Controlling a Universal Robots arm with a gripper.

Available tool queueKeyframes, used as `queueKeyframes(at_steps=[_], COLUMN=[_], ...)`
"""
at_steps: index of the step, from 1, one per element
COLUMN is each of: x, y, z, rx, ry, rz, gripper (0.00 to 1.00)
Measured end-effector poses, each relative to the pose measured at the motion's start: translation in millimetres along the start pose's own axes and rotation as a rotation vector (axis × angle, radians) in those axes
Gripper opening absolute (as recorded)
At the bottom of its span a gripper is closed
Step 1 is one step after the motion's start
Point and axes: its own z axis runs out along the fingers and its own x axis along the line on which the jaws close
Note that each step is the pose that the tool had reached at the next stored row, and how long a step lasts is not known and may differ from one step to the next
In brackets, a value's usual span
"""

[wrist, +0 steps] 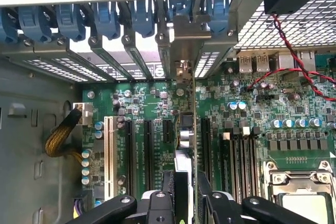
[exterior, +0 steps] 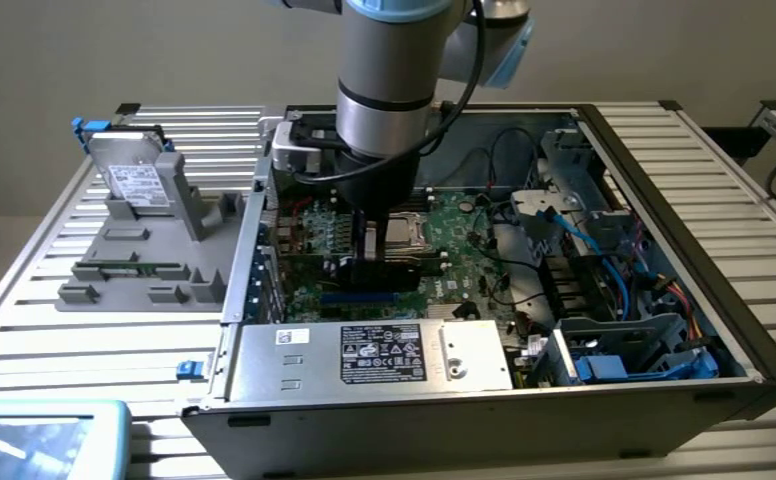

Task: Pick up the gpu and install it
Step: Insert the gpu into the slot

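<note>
Gpu [wrist: 185, 135], the thin green-and-black card with a silver end bracket, stood edge-on in the black gripper [wrist: 186, 199], whose jaws were clamped on it. We saw it low over the black expansion slots of the green motherboard [wrist: 142, 103], with its bracket near the rear wall of the open grey computer case [wrist: 63, 61]. We judged installation to be under way. Seating would call for the card's edge squared to its slot and a straight press.

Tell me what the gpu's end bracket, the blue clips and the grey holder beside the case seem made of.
End bracket of the gpu: likely bare sheet metal, dull silver sheen. Blue clips: moulded plastic, glossy, uniformly coloured. Grey holder: probably plastic, matte, evenly grey.
</note>
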Motion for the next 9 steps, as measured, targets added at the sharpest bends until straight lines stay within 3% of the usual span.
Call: queueKeyframes(at_steps=[7,9], x=[0.0,-0.6], y=[-0.1,-0.1], z=[0.3,1.5], rx=[-0.0002,0.0001], ry=[-0.0005,0.0055], rz=[0.0,0.001], gripper=[0.28,0.28])
